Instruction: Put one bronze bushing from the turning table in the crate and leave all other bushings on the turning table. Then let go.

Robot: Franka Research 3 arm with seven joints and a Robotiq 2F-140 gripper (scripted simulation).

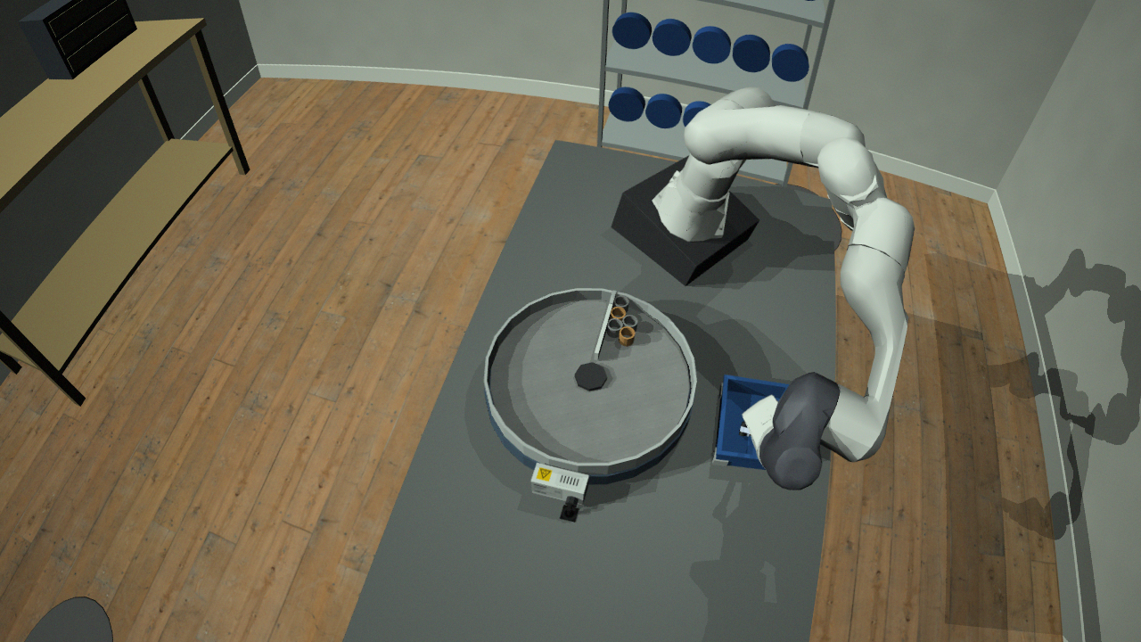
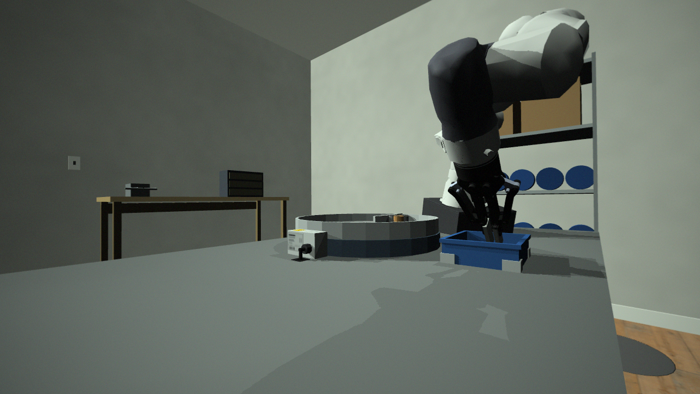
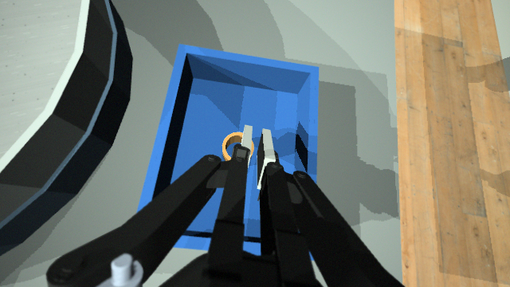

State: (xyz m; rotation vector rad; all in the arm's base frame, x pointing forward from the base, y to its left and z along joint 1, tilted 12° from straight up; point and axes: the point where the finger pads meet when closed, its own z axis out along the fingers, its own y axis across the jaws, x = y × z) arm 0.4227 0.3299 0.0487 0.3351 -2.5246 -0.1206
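Observation:
A bronze bushing [image 3: 228,144] stands on the floor of the blue crate [image 1: 727,419] [image 2: 482,248] [image 3: 175,119], right of the turning table [image 1: 504,341] [image 2: 367,226] [image 3: 80,100]. My gripper [image 3: 254,139] [image 2: 493,237] reaches down inside the crate. Its fingers stand slightly apart with blue crate floor showing between them. The left fingertip covers the bushing's right edge, and the ring lies to its left. Several bushings [image 1: 624,321], bronze and grey, sit in a cluster on the turning table beside its white divider bar [image 1: 603,325]. In the top view the wrist hides the fingers.
A white control box [image 1: 560,481] [image 2: 307,243] sits at the turning table's front edge. The arm's black base [image 1: 685,227] stands at the back of the grey table. A shelf with blue discs [image 1: 701,44] is behind it. Wooden floor lies right of the crate.

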